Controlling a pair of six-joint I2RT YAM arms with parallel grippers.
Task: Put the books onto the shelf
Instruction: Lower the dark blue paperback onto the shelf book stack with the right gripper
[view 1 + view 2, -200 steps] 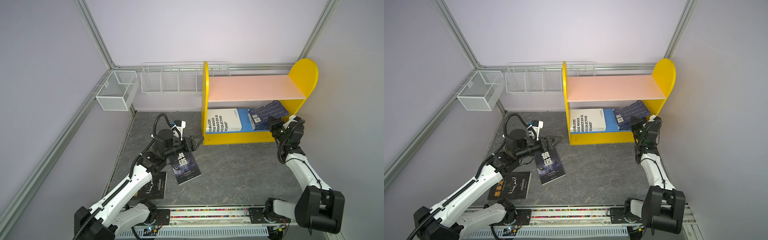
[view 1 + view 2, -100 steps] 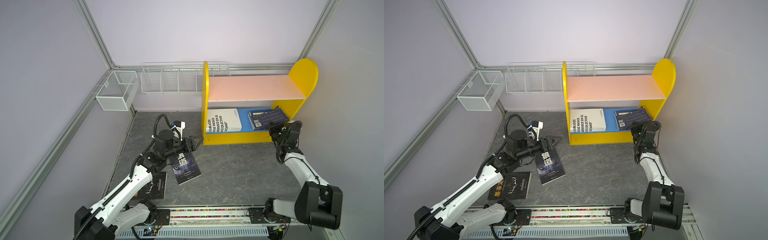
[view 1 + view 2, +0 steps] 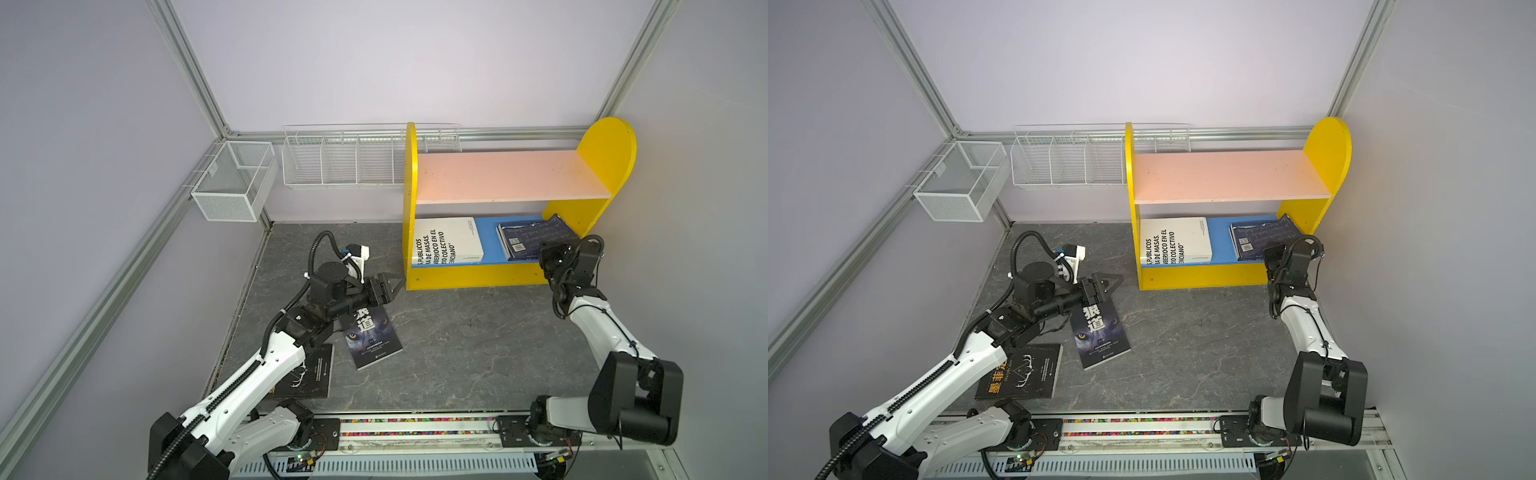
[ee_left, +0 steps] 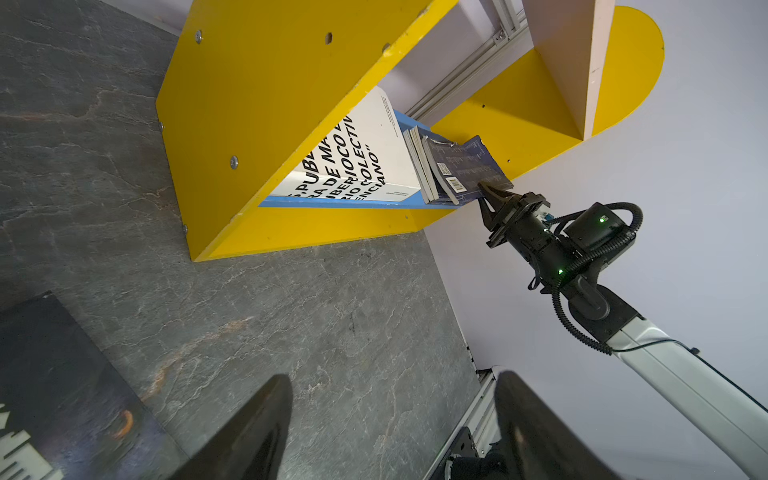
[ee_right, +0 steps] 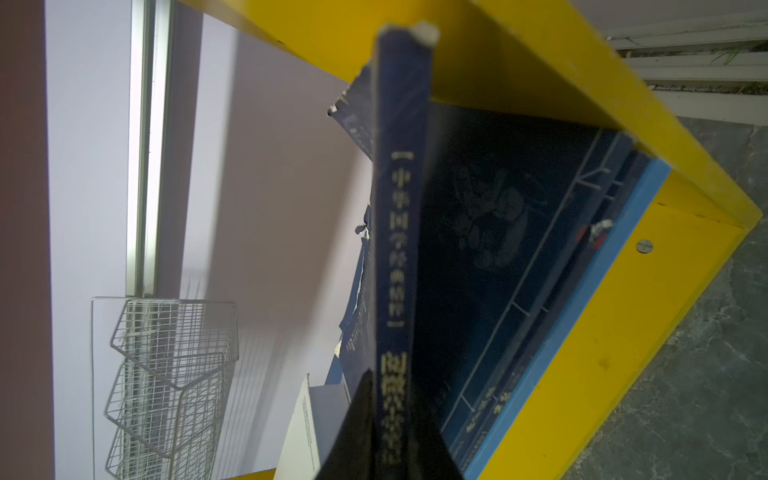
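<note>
Shelf (image 3: 469, 277) stands at 1 o'clock on the floor (image 3: 457, 340), open face toward 6. All shelved books lie on the blue lower board (image 3: 489, 232).
- White book (image 3: 446, 241): flat at the board's 9 o'clock end, just beside the left yellow side. Title lines run 6 to 12; long axis seems 9–3.
- Navy stack (image 3: 521, 245): at the 3 o'clock end, a strip of blue between it and the white book. Long axis near 9–3, barcodes at the 7 o'clock corner.
- Top navy book (image 4: 471, 164): askew, one edge lifted off those beneath, far corner near the right yellow side; contact there cannot be told.

Right gripper (image 4: 487, 190): at the stack's 4 o'clock corner, jaws closed on the top navy book. The right wrist view shows its spine between the fingers.

Left gripper (image 3: 394, 285): above the floor by the shelf's 7 o'clock corner, jaws wide apart, nothing between.

Two black books lie flat at 8 o'clock, just beside each other.
- Wolf-cover book (image 3: 374, 338): long axis about 12–6, title at the 12 end.
- Deer-cover book (image 3: 1025, 372): long axis about 9–3, partly under the left arm.

Long wire rack (image 3: 340, 164) hangs at 12, boxy wire basket (image 3: 232, 183) at 10.
</note>
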